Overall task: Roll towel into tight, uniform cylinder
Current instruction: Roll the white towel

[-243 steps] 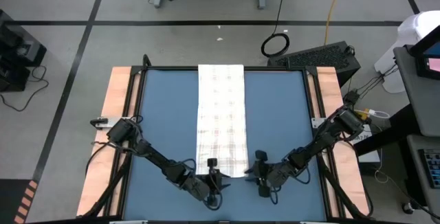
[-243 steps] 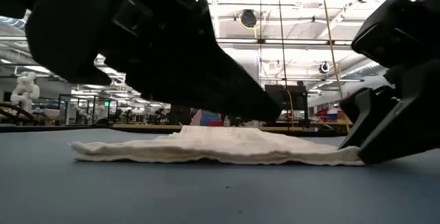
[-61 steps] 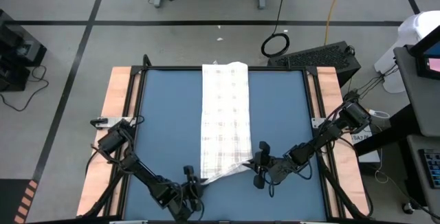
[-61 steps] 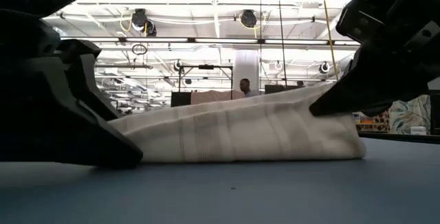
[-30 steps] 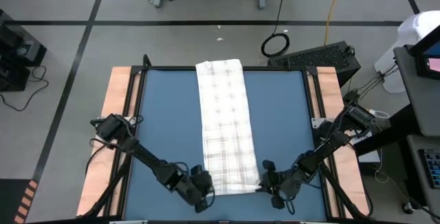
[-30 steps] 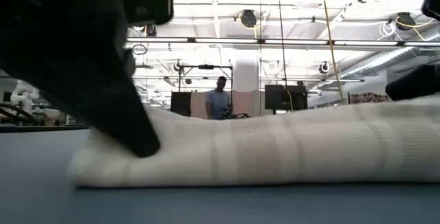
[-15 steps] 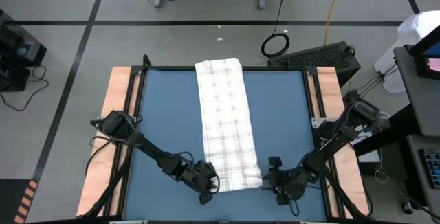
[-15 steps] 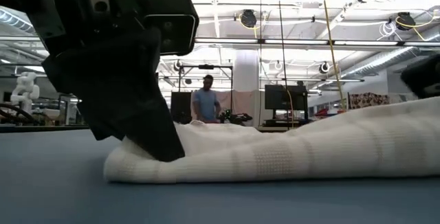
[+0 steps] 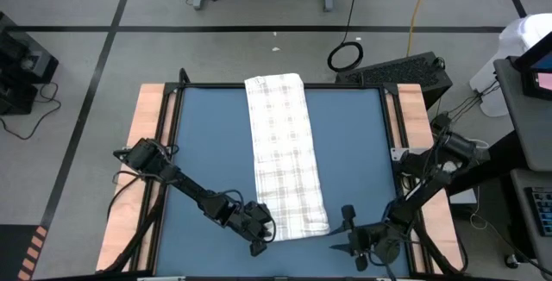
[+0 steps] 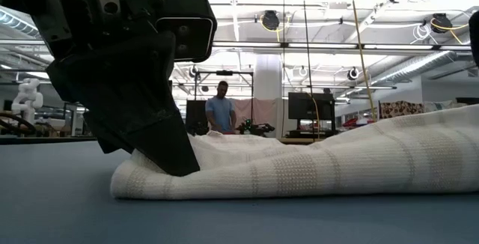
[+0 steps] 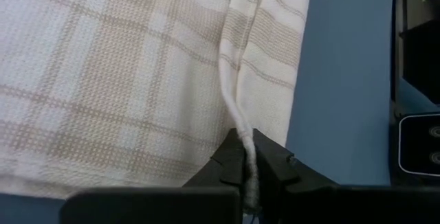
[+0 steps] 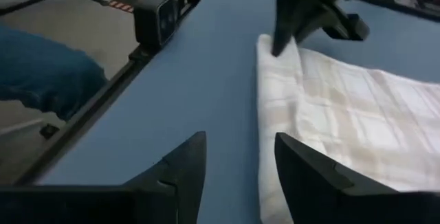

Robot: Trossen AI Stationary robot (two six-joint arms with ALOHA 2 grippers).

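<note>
The towel [image 9: 283,152], white with faint checked lines, lies as a long strip on the blue mat [image 9: 207,152], running from the far edge to near the front edge. My left gripper [image 9: 265,228] is at its near left corner, shut on the cloth; the low view shows it [image 10: 176,162] dark over the towel's [image 10: 337,162] end. My right gripper [image 9: 341,233] stands open over bare mat, to the right of the towel's near right corner. In its wrist view nothing lies between the fingers [image 12: 237,172], and the towel [image 12: 344,114] is beside them. My left gripper pinches a raised ridge of the towel [image 11: 240,145] between its two fingers, close to the near left corner. The fingers come slanting down from the table's near left side, in line with the ridge. The rest of the towel lies flat on the mat, except its near right part, which rises.
Black rails and wooden strips [image 9: 151,143] frame the mat. A small black camera box [image 12: 155,14] sits at the mat's near edge. A keyboard [image 9: 397,70] lies off to the right of the table. A person [image 10: 221,113] stands in the room behind. Bare mat lies on both sides of the towel.
My right gripper has opened, let go of the towel's near right corner, rolled, and drawn off toward the table's near right. My left gripper has shifted a little toward the left and shut on the cloth.
</note>
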